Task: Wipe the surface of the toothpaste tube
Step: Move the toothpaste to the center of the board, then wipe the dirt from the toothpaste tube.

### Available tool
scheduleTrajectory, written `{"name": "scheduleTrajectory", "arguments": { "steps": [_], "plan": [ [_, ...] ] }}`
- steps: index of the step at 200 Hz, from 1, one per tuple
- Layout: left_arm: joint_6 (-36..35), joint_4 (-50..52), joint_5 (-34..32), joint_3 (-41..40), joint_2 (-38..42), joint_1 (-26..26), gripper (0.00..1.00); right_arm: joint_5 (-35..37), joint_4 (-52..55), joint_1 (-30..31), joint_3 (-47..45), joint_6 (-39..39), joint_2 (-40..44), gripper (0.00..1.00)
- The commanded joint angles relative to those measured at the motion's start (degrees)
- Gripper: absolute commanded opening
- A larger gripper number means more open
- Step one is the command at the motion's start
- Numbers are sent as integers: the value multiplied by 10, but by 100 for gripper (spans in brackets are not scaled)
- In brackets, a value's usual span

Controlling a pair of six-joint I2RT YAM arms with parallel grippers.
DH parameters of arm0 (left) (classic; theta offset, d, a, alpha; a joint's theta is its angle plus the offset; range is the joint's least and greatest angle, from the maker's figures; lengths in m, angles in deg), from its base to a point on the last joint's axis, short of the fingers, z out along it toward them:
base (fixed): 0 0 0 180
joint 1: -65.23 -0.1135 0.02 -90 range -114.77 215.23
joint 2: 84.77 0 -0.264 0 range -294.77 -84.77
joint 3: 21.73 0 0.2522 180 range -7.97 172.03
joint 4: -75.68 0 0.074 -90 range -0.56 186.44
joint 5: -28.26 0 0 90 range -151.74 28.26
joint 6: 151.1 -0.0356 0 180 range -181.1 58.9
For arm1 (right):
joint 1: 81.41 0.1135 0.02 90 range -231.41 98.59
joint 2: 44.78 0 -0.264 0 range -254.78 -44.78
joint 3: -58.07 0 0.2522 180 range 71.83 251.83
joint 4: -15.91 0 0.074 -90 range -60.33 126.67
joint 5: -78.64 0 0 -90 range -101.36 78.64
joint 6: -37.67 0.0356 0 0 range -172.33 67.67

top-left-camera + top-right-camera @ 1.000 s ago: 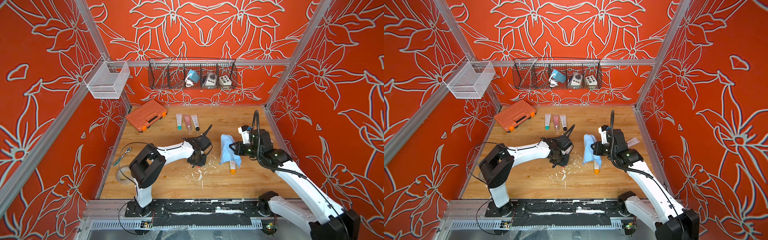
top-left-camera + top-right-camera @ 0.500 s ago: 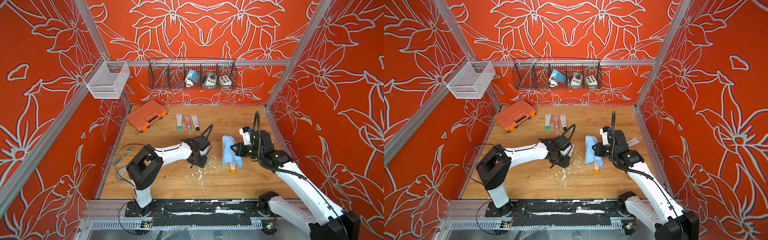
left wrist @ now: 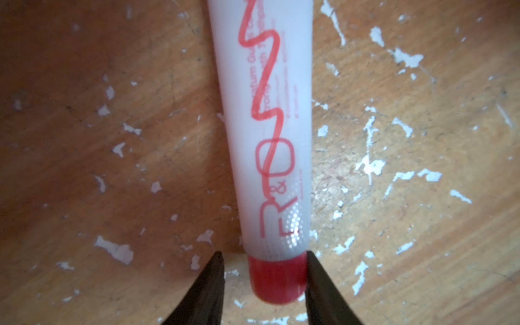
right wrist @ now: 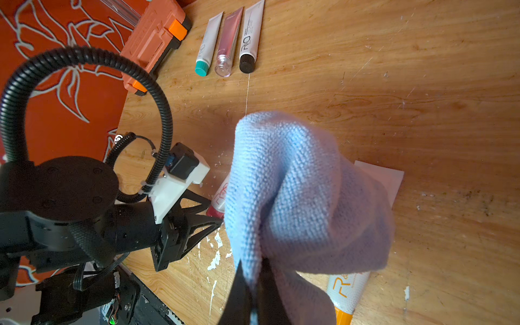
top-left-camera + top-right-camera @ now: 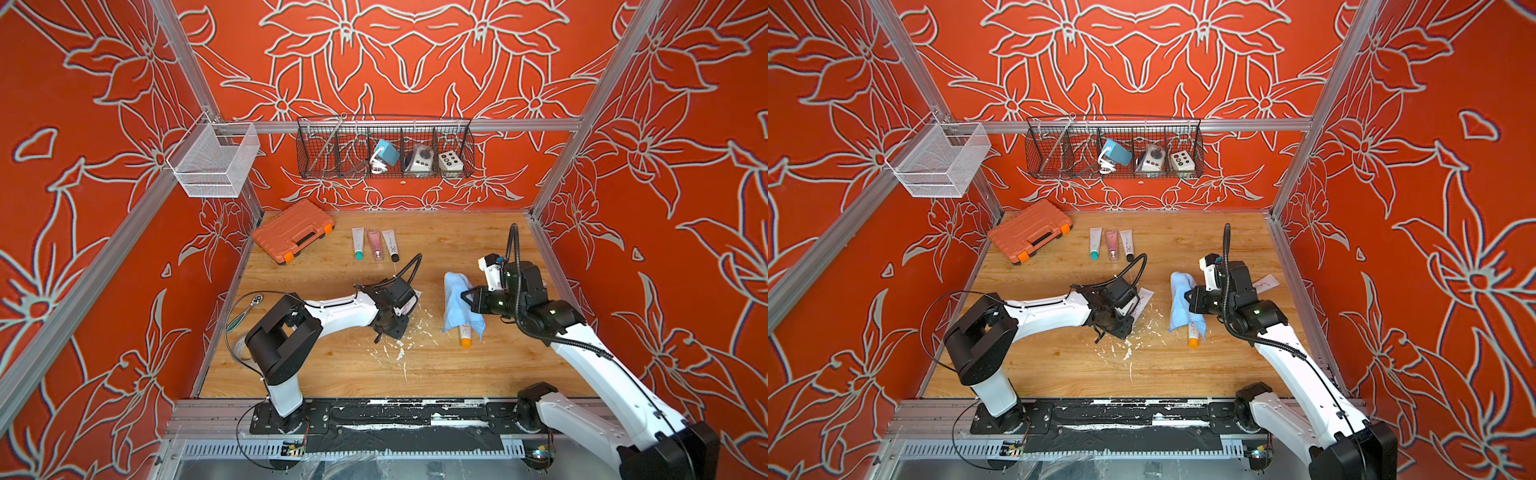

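Note:
A white toothpaste tube [image 3: 270, 126] with a red scribble and a red cap [image 3: 277, 278] lies flat on the wooden table. My left gripper [image 3: 263, 253] straddles the cap: one finger touches it and a gap shows at the other, so it is open. In both top views that gripper [image 5: 392, 328] points down at the table's middle. My right gripper [image 4: 254, 270] is shut on a light blue cloth [image 4: 304, 191], which hangs to the right of the tube [image 4: 221, 197]. The cloth [image 5: 455, 291] drapes over a second white tube with an orange cap [image 5: 465, 336].
Three more tubes [image 5: 376, 243] lie side by side at the back, beside an orange tool case [image 5: 293, 230]. White flecks [image 5: 399, 353] are scattered on the wood near the left gripper. A ratchet wrench [image 5: 245, 309] lies by the left wall. Wire baskets [image 5: 384, 151] hang on the back wall.
The left jaws have come apart around the red cap, and the left arm's elbow has shifted slightly left. The right gripper and cloth have barely moved.

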Motion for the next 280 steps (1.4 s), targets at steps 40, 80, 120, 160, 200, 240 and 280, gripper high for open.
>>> {"name": "scheduleTrajectory", "arguments": {
  "steps": [40,80,120,160,200,240,280],
  "plan": [
    [-65,-129,-5,-67,66,3,37,-12,-9,-7,-4,-1,-3,0],
    [-74,-143,-15,-80,66,2,37,-15,-12,-8,-2,-1,-8,0],
    [-70,-161,-14,-94,60,2,38,-18,-12,-8,-2,-1,-10,0],
    [-66,-159,-17,-101,52,2,40,-22,-13,-9,-1,0,-14,0],
    [-65,-167,-20,-112,49,2,40,-29,-20,-9,-4,5,-22,0],
    [-72,-176,-22,-123,54,2,32,-29,-38,-9,-10,15,-27,0],
    [-81,-197,-23,-133,58,2,25,-41,-72,-9,-4,29,-56,0]
  ]
}}
